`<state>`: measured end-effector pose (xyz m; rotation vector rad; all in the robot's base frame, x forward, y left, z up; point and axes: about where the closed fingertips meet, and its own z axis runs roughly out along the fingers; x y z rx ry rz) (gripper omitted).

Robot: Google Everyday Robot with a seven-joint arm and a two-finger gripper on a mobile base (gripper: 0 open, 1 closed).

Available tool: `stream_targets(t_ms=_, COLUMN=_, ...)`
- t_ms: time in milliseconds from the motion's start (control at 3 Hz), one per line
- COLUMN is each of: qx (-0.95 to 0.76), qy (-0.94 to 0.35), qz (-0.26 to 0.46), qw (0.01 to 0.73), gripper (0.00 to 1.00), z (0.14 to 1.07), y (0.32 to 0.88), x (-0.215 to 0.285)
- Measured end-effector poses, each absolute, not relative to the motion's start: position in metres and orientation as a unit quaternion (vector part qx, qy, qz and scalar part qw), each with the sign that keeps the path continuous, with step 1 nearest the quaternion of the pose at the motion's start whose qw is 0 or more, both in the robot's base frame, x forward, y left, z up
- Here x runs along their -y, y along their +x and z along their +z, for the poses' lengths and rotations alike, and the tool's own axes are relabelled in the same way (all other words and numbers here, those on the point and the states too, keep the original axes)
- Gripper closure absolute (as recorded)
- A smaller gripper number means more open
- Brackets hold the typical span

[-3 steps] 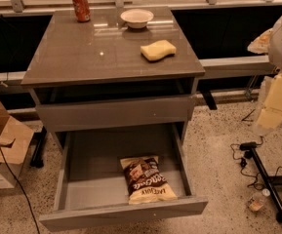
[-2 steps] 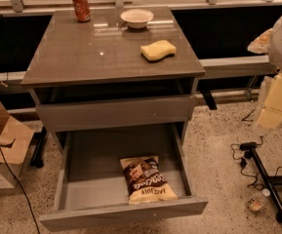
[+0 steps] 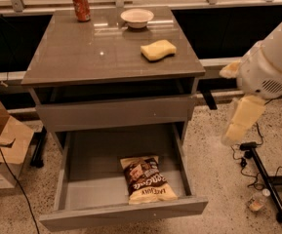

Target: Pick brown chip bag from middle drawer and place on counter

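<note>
**Item 1, brown chip bag** (image 3: 148, 178): you find it lying flat on the floor of the middle drawer (image 3: 89, 182), at abt 5 o'clock from the drawer's centre. It sits near the front wall and closer to the right wall than the left. The lettered face is up, with pale ends toward 12 and 6 o'clock. Nothing is touching it.

**Item 2, middle drawer:** pulled out wide, interior open to your view. The bag is its only visible contents.

**Item 3, grey drawer front** (image 3: 113, 112): at 12 o'clock from the bag, directly above the open drawer and closed flush.

**Item 4, counter** (image 3: 77, 57): glossy top slab above that front. On it, taken from the counter's centre:
- yellow sponge (image 3: 158, 49) at 3 o'clock
- white bowl (image 3: 137, 17) at 1 o'clock, near the back edge
- red can (image 3: 81, 6) at 11 o'clock, upright, near the back edge

**Item 5, gripper** (image 3: 239, 123): pale, hanging below the white arm joint at abt 2 o'clock from the bag. It is outside the cabinet's right side and well apart from bag, drawer and counter. It holds nothing you can see. Open or closed: open.

**Item 6, surroundings:**
- cardboard box (image 3: 4, 150) on the floor at 9 o'clock from the drawer
- black stand (image 3: 265, 179) w/ cables on the speckled floor at 3 o'clock
</note>
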<state>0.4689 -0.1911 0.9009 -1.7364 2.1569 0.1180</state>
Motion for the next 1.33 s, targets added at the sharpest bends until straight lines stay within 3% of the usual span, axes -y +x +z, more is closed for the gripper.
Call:
stream_targets(t_ms=667, qx=-0.782, qy=-0.586, qz=0.137, qw=0.162, gripper=0.00, z=0.802, y=0.495, x=0.183)
stream_targets(t_ms=1333, qx=-0.797, qy=-0.564, qz=0.161, qw=0.146, gripper=0.00, z=0.767, y=0.505, x=0.173)
